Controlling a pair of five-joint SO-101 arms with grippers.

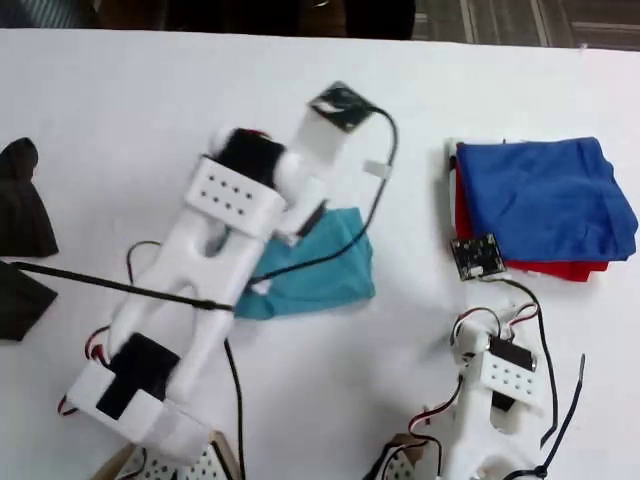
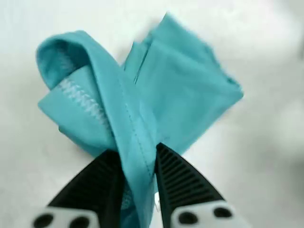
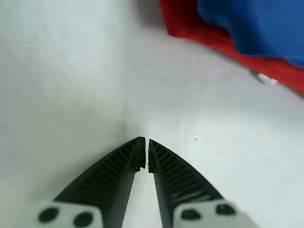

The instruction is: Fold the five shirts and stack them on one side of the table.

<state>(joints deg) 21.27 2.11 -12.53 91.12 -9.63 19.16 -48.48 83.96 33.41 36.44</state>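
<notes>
Well, the left gripper (image 2: 137,153) is pinched tight on the teal shirt (image 2: 180,95). A twisted band of its hemmed edge runs down between the two black fingers (image 2: 178,178). The rest of the cloth spreads out beyond the fingertips in a loose bunch on the table (image 2: 266,180), one stitched corner curled over on itself.

Seen from above, the teal shirt (image 1: 325,270) lies crumpled near the middle of the white table (image 1: 120,100). The left arm (image 1: 200,270) stretches over it from the near edge and covers part of it.

The right gripper (image 3: 145,142) is closed on nothing, its tips all but touching over bare tabletop. Just beyond them lies the red shirt (image 3: 209,35) with the blue shirt (image 3: 251,21) on top of it.

From above, that pair sits on the right side of the table. The blue shirt (image 1: 545,195) is folded and covers most of the red shirt (image 1: 545,268), which peeks out along the near edge. The right arm (image 1: 497,385) sits close in front of them.

Over at the far left edge lie black clothes (image 1: 22,205), well apart from both grippers.
</notes>
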